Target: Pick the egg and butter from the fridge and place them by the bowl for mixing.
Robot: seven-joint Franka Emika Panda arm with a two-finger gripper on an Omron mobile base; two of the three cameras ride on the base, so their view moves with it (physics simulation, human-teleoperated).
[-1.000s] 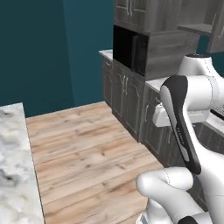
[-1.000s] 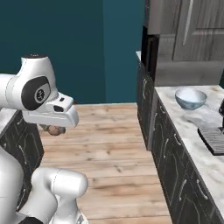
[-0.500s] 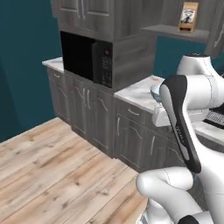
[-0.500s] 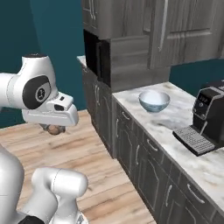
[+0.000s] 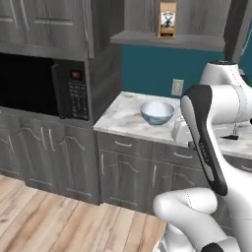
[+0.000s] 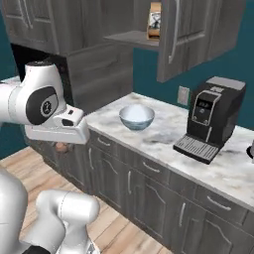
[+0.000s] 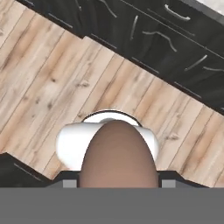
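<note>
My gripper hangs under the white hand at the left of the right base view, shut on the egg, a small brown oval. The hand view looks straight down, and the egg bulges up large at its bottom centre between the jaws. The bowl, wide, glossy and pale blue-white, stands on the marble counter. From the right side the bowl lies to the right of the gripper, higher and farther back. The butter and the fridge are out of view.
A black microwave is built in left of the counter. A dark coffee machine stands right of the bowl. Grey lower cabinets front the counter, over a wood floor. A small box sits on the shelf above.
The whole picture has swung as the base turned: the counter with the bowl has come to the middle and closer. The egg stays in the gripper.
</note>
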